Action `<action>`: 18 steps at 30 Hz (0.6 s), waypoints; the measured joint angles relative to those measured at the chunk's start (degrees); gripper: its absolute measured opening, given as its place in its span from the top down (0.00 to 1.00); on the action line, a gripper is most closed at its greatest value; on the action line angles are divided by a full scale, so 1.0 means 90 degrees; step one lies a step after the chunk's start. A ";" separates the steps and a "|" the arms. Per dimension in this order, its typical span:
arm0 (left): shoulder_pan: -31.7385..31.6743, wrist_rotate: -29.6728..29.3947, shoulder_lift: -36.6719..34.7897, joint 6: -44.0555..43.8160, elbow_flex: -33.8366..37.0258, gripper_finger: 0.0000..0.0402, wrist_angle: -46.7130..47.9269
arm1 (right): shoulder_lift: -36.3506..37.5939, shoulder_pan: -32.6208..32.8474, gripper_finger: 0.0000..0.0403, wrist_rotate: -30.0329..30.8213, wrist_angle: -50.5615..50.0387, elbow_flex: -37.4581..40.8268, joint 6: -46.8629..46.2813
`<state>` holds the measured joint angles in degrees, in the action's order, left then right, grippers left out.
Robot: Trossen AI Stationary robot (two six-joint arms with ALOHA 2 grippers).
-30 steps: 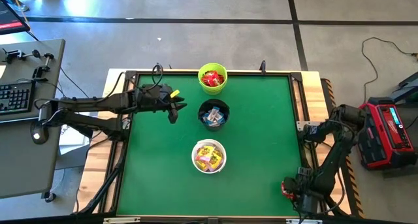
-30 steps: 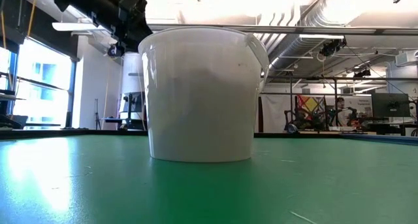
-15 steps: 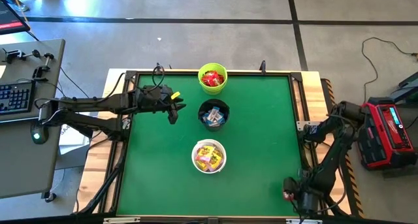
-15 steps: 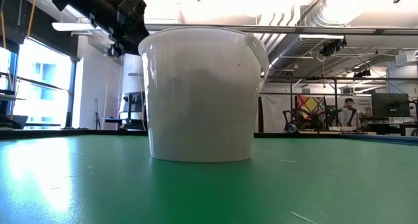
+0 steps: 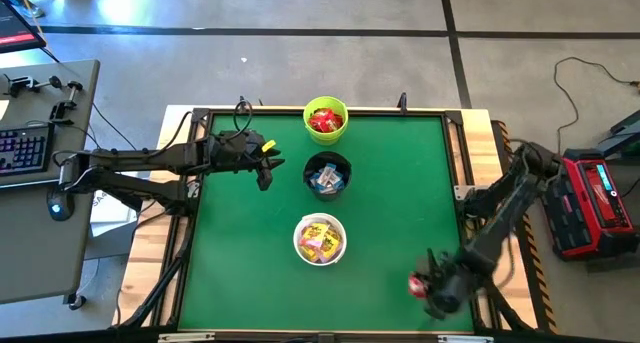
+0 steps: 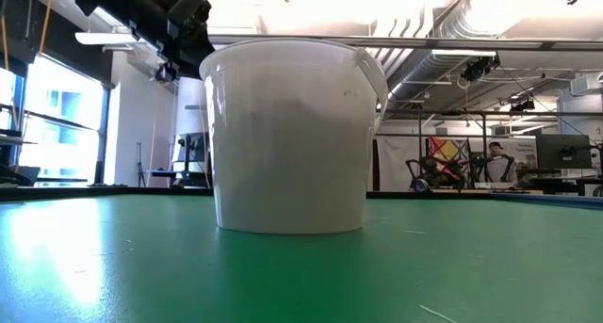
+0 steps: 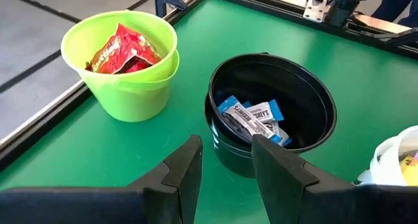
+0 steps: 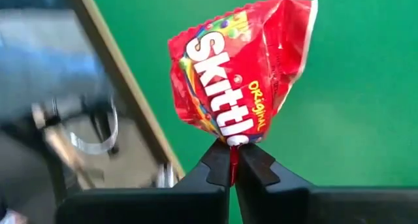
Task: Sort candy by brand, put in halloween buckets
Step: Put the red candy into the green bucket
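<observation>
1. Candy is mostly sorted as I see it from above: red packets lie in the lime green bucket at the far edge of the green table, blue-and-white packets in the black bucket just nearer, and yellow packets in the white bucket nearest to me.
2. The three buckets stand in a line down the middle of the table, each apart from the next.
3. My right gripper hangs over the near right corner of the table, well apart from the buckets.
4. Its fingers are clenched on the bottom edge of a red Skittles packet, which stands up from the tips.
5. My left gripper hovers just left of the black bucket.
6. Its fingers are parted and empty.
7. On the level camera, the white bucket fills the middle, with the left arm above and behind it.
</observation>
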<state>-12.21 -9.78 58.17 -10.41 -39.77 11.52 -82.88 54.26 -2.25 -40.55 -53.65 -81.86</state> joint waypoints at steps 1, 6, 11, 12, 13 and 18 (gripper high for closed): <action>0.0000 0.0000 0.0000 0.0071 0.0000 0.69 -0.0026 | 0.0001 -0.0250 1.00 0.0102 -0.0069 -0.0054 0.0199; -0.0005 0.0000 0.0017 0.0229 0.0000 0.69 -0.0220 | 0.0001 -0.1752 1.00 0.0450 -0.0139 -0.0216 0.1355; -0.0005 0.0000 0.0017 0.0175 0.0000 0.69 -0.0232 | 0.0001 -0.3644 1.00 0.0637 -0.0149 -0.0558 0.2640; -0.0005 0.0000 0.0017 0.0141 0.0000 0.69 -0.0233 | 0.0001 -0.4035 1.00 0.0635 -0.0148 -0.0689 0.2921; -0.0002 0.0001 0.0017 0.0096 0.0000 0.69 -0.0238 | 0.0001 -0.4436 1.00 0.0642 -0.0140 -0.0833 0.3209; -0.0002 0.0017 0.0019 0.0019 0.0000 0.69 -0.0244 | -0.0056 -0.6392 1.00 0.0670 -0.0043 -0.1773 0.4343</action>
<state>-12.23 -9.63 58.34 -10.24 -39.77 9.32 -83.38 -3.27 3.78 -40.93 -69.62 -42.77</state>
